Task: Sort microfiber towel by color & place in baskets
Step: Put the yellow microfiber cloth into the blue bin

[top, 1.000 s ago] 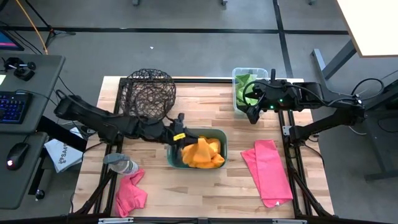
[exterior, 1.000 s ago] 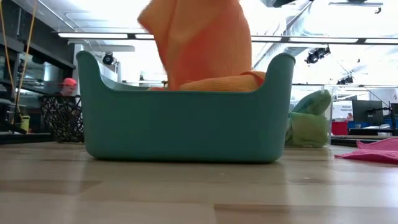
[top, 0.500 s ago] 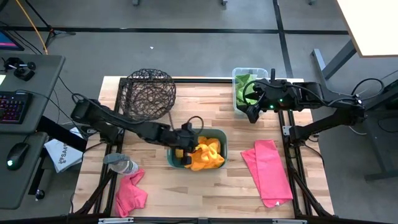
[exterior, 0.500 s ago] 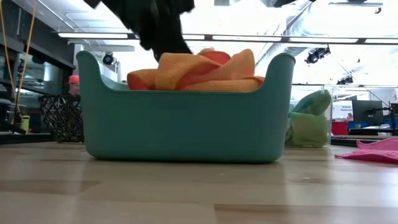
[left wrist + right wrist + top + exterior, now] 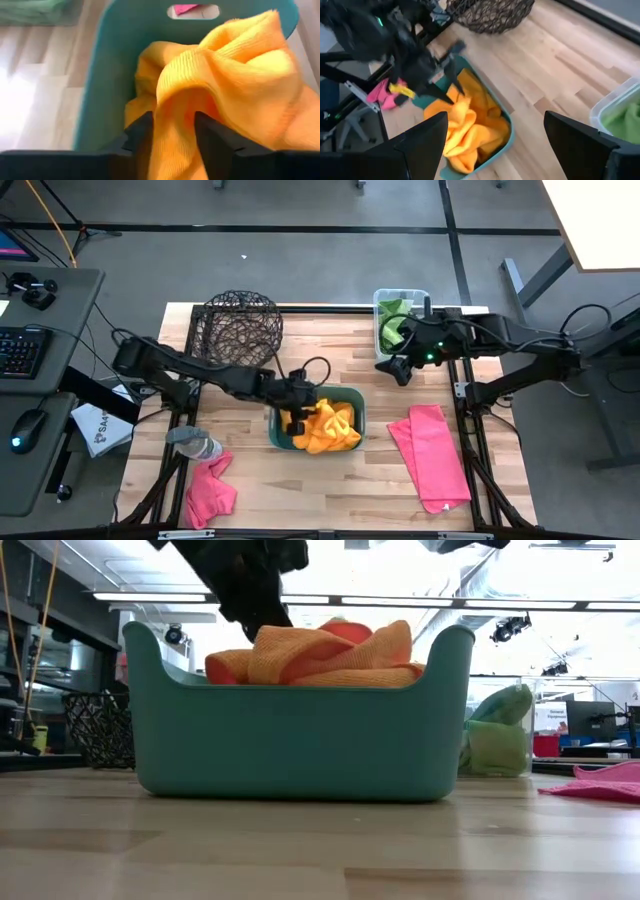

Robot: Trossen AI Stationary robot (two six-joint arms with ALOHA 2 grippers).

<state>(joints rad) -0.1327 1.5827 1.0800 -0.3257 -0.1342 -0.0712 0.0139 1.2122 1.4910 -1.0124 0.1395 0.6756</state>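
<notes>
Down in the teal tub at the middle of the surface, the left claw sits low over the orange towel, its two fingers spread with a raised fold of the cloth running up between them. From the wrist view the fingers look parted rather than pinching, so I'd call it let go, though the fold brushes both.

The cloth looks soft and light, all loose ridges; it would slump wherever dropped and catch easily on a fingertip. A raised ridge or a corner is the place to pinch, not the flat middle.

The orange heap has no real direction now; it's bunched, mounding just above the tub's rim in the low view.

The right claw hangs wide open just in front of the clear bin, which holds green towels. Near it a pink towel lies flat on the right of the surface, a long strip running from the middle toward the front edge; its near corner looks easiest to grab. A second pink towel lies crumpled at the front left, beside a bottle. The wire basket at the back left looks empty.
</notes>
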